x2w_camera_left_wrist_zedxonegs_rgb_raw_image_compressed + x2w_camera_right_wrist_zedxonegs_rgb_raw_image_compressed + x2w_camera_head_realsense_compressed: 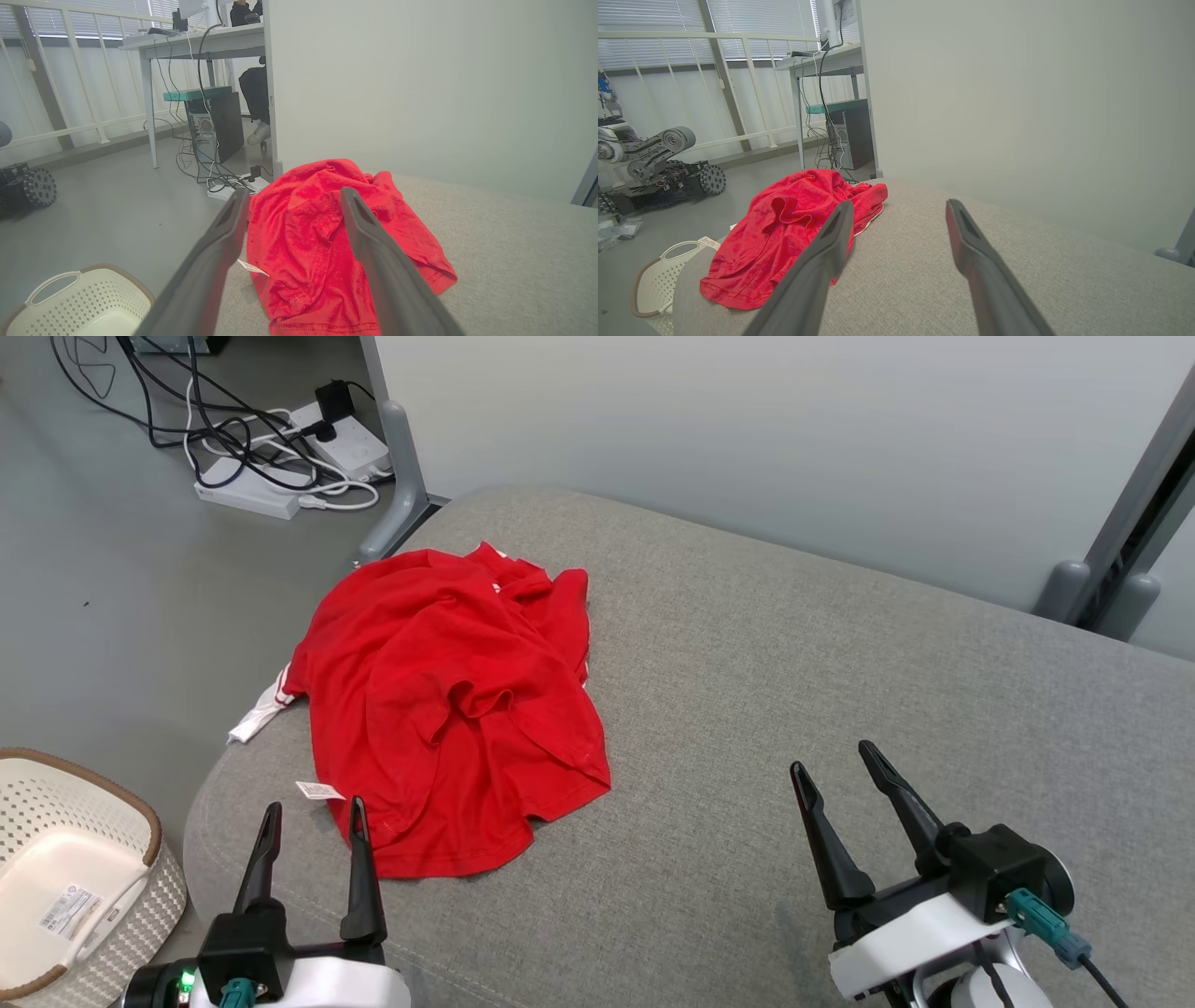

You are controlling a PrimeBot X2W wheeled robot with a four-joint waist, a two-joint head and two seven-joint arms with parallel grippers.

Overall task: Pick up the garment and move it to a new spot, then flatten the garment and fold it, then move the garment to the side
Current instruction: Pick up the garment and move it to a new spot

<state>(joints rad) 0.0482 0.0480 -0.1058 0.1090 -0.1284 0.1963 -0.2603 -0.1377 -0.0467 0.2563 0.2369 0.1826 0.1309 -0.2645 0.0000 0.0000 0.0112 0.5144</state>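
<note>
A crumpled red garment (457,700) with white trim lies in a heap on the left part of the grey cushioned surface (794,663). A white tag (320,791) sticks out near its front edge. My left gripper (315,812) stands open just in front of the garment's near hem, nothing between its fingers. In the left wrist view the garment (317,233) sits between and beyond the left gripper (295,192). My right gripper (831,758) is open over bare cushion, well to the right of the garment. The right wrist view shows the garment (784,224) to the left of the right gripper (899,204).
A cream perforated basket (65,877) stands on the floor by the cushion's front left corner. Power strips and cables (271,448) lie on the floor at the back left. A pale wall panel (747,429) runs behind the cushion. A wheeled machine (654,163) stands farther off on the floor.
</note>
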